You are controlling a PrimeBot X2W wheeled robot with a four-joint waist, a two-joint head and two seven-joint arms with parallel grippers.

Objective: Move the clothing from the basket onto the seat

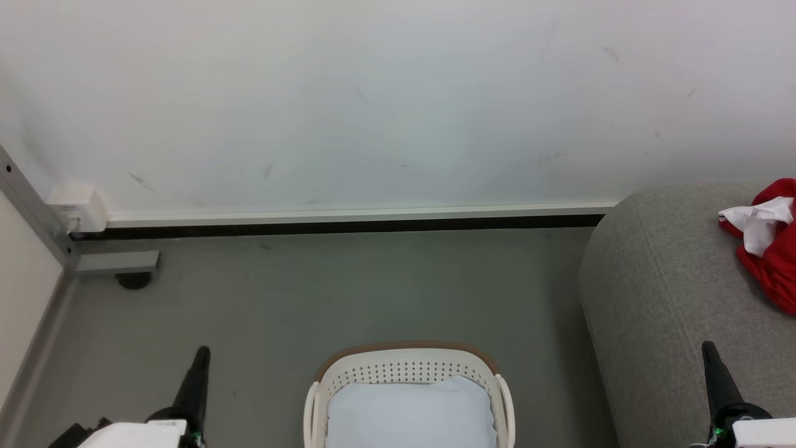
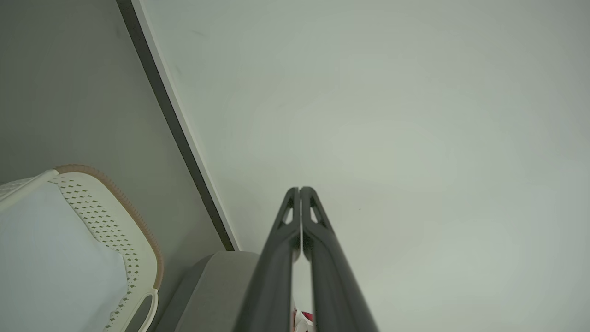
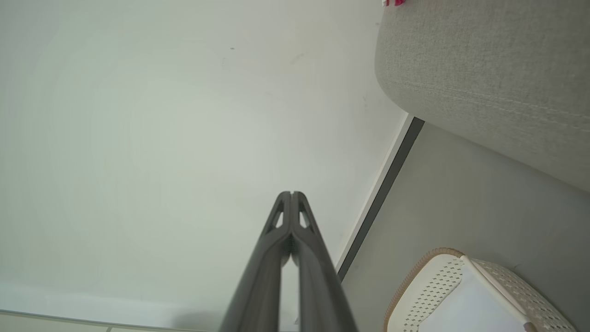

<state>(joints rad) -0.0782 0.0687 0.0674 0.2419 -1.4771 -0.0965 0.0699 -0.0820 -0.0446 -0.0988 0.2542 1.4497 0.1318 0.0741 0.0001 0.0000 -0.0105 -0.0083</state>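
A pale wall [image 1: 373,93] spans the far side, and a grey floor [image 1: 373,286] runs from it to the near edge. The seat [image 1: 659,280], a big grey sofa with a rounded end, stands on the right against the wall. The basket [image 1: 404,367] sits on the floor at near centre, well apart from the seat. It is white with a brown rim band, and something smooth and pale lies inside it; what that is cannot be told. The clothing [image 1: 774,249], a crumpled red heap with a white patch, lies on top of the seat at the far right edge. The left fingers [image 1: 194,386] rise at near left, pressed together and gripping nothing. The right fingers [image 1: 718,382], near right in front of the seat, are likewise closed and empty.
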